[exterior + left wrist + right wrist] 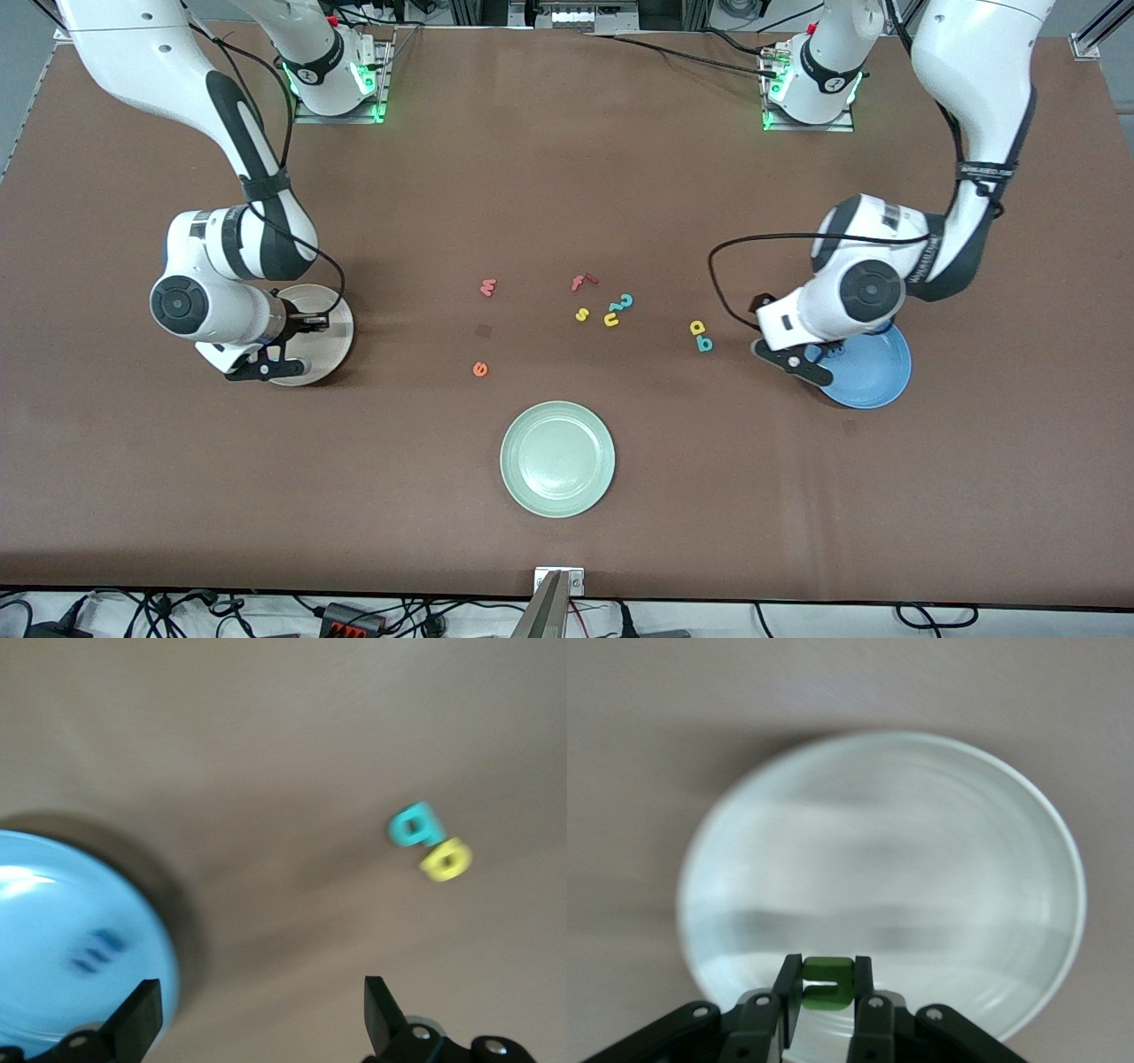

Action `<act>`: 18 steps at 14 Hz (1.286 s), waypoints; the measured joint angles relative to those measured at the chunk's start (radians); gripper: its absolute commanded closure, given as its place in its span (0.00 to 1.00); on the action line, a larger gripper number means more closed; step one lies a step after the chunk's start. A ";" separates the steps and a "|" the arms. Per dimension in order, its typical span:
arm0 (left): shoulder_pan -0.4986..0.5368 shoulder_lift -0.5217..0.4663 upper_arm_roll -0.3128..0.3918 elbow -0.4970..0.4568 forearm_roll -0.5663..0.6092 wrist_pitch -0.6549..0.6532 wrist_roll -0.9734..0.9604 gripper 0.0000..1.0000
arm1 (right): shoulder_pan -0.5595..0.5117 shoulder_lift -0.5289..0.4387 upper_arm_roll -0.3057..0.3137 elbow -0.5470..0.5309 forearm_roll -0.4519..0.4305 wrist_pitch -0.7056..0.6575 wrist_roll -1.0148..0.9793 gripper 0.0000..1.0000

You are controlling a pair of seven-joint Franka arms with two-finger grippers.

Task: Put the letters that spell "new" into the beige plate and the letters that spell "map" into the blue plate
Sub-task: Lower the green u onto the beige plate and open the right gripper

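We see the brown table under both arms, with three plates on it: the pale green plate sits nearest the front camera at the middle, the beige plate lies toward the right arm's end, partly hidden by that arm's wrist, and the blue plate lies toward the left arm's end. We find the right gripper hanging over the beige plate, its fingers clenched on the dark green n. The left gripper hovers over the edge of the blue plate with its fingers spread wide and nothing between them, and the blue m lies in that plate. Between the two plates the other letters are scattered on the table: the yellow a and the teal p touch each other near the blue plate, the pinkish-red w and the orange e lie well apart toward the beige plate's side, and around the middle we see the red f, the yellow s, the yellow u and the teal curly piece, which touches the u.
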 measured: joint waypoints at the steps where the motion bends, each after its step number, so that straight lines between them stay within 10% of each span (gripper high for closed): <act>1: -0.006 0.001 -0.030 0.000 0.000 0.004 -0.113 0.00 | -0.015 0.007 0.000 -0.004 -0.017 0.003 -0.011 0.53; 2: -0.016 0.007 -0.049 0.000 0.000 0.018 -0.216 0.00 | -0.025 0.016 0.000 -0.005 -0.032 0.009 -0.014 0.01; 13: -0.075 0.169 -0.062 -0.011 0.000 0.231 -0.374 0.49 | 0.218 -0.063 0.051 0.013 -0.029 -0.008 0.248 0.00; 18: -0.078 0.177 -0.062 -0.011 0.000 0.237 -0.374 0.49 | 0.404 -0.051 0.056 -0.006 0.008 0.045 0.554 0.00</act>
